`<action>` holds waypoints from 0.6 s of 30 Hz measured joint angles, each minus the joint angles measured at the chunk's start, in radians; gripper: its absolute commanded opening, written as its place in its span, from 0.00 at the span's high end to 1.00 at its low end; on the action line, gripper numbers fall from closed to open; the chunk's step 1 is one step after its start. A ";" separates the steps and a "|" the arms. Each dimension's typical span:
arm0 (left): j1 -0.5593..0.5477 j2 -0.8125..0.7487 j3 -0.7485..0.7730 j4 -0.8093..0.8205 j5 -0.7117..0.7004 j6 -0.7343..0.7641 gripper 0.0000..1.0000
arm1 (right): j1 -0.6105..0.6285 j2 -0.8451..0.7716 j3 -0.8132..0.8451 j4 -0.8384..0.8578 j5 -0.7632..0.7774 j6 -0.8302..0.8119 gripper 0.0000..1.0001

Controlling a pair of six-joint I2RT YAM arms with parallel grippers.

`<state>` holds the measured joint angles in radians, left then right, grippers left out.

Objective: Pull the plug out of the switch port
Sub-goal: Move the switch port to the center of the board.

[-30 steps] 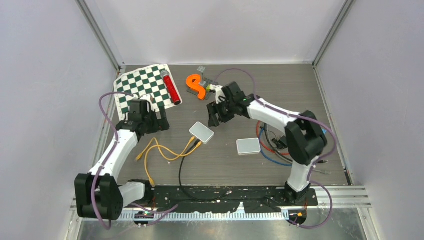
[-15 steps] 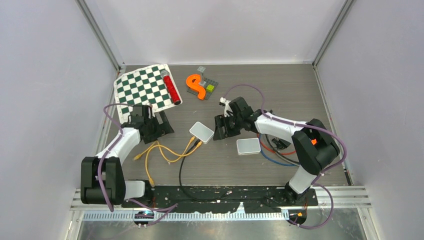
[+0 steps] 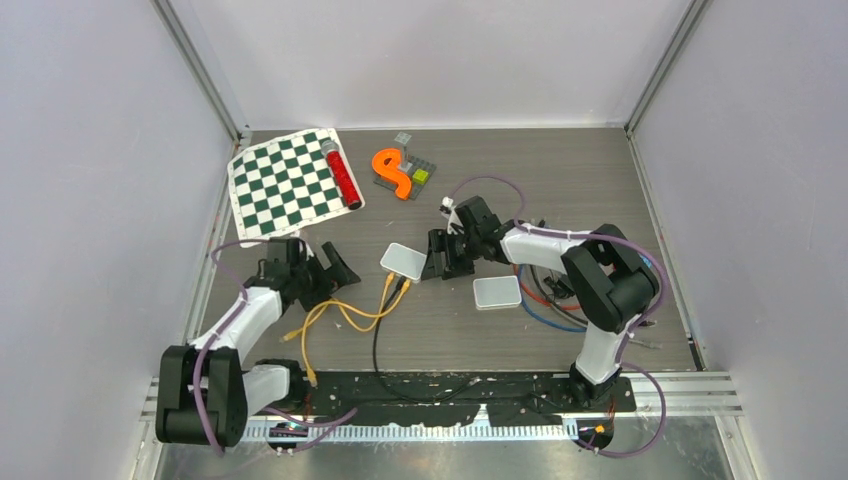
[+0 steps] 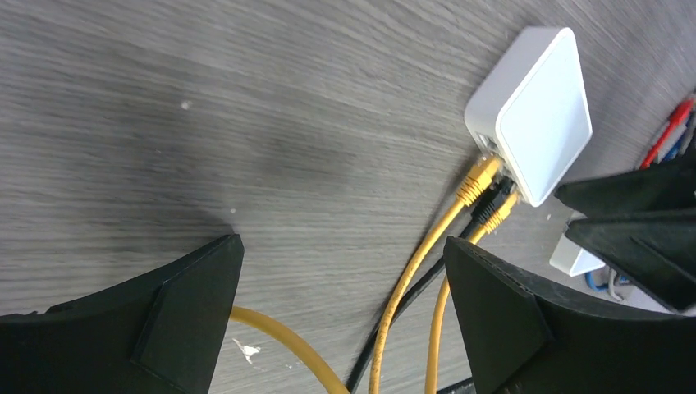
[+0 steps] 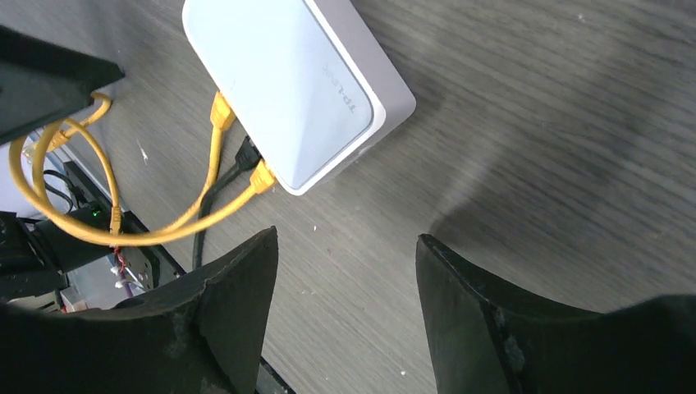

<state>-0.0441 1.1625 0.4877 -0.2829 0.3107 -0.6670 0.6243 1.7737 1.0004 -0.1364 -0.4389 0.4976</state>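
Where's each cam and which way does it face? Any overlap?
Top external: fixed overhead behind the robot, looking down at the table; left arm and right arm show whole.
Left wrist: on the left arm, facing the switch port side; left fingers frame it.
Right wrist: on the right arm, looking down on the switch; right fingers at bottom.
Shared: all three show the switch with its plugs.

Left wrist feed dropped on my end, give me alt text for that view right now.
A white switch lies at upper right on the grey table, two yellow cables and one black cable plugged into its edge. The left gripper frames the bottom, jaws open, gripping nothing, short of the switch.
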 measured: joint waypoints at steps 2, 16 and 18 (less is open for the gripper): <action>-0.018 -0.033 -0.028 0.013 0.009 -0.019 0.01 | -0.003 0.032 0.019 -0.001 -0.009 0.006 0.31; -0.239 -0.282 -0.176 0.023 0.021 -0.143 0.01 | -0.011 0.153 0.149 -0.011 -0.098 0.005 0.32; -0.254 -0.320 -0.187 0.010 0.018 -0.147 0.02 | -0.011 0.161 0.161 -0.023 -0.106 -0.007 0.32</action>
<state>-0.2985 0.8429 0.3008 -0.2733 0.3286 -0.8143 0.6132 1.9343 1.1610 -0.1593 -0.5446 0.4908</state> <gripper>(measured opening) 0.993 0.686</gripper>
